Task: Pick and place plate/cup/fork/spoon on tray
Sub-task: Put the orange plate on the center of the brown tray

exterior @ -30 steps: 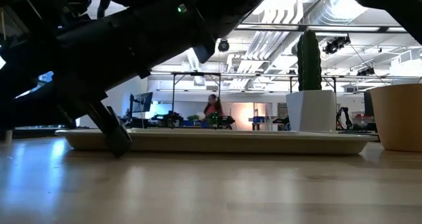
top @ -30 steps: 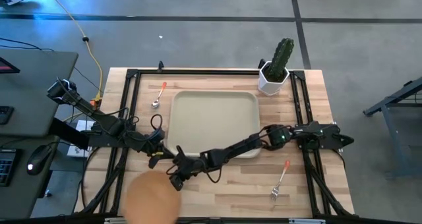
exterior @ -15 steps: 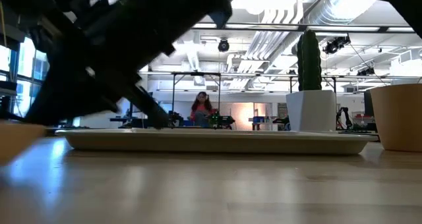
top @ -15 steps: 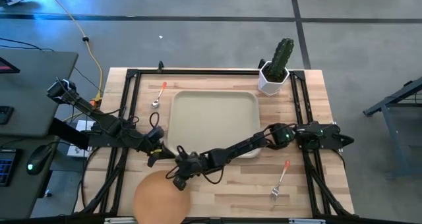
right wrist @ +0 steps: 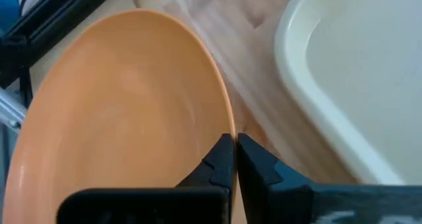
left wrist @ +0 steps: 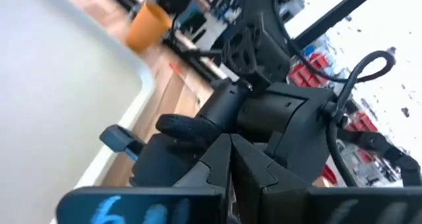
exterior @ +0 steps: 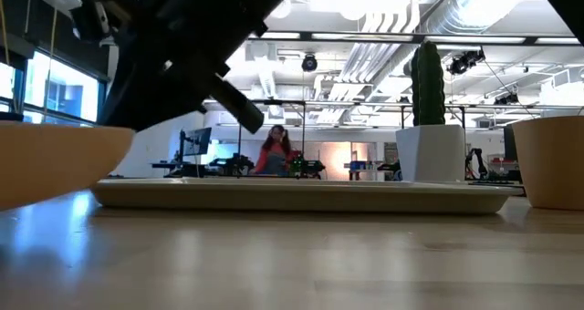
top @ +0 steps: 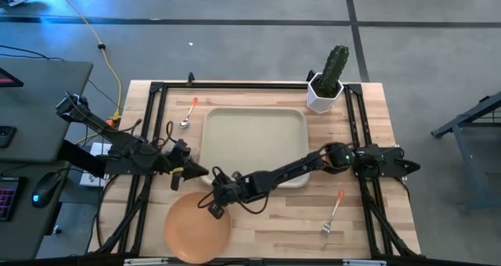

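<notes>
The orange-tan plate [top: 196,231] is at the table's near left and shows in the right wrist view [right wrist: 125,112] and at the left of the low view [exterior: 55,164]. My right gripper [top: 215,209] reaches across from the right and is shut on its rim. My left gripper [top: 190,172] is shut and empty, just left of the beige tray [top: 254,141]. The spoon [top: 188,114] lies left of the tray's far corner. The fork [top: 333,213] lies at the near right. The orange cup [left wrist: 148,24] stands beyond the tray's corner and also shows in the low view [exterior: 552,160]. My right gripper pinches the plate's rim [right wrist: 229,126] between its two fingers, on the side of the plate nearest the tray. The fingers come slanting down from the table's right. Whether the plate's underside rests on the table I cannot tell.
A white pot with a green cactus [top: 327,82] stands at the far right corner. Black frame rails [top: 156,133] run along the table's left and right sides. A person [exterior: 274,150] is in the room far behind the table.
My right gripper has drawn the plate a little toward the table's right, and the plate has come into the low view from its left edge. My left gripper has moved away from the plate toward the far edge.
</notes>
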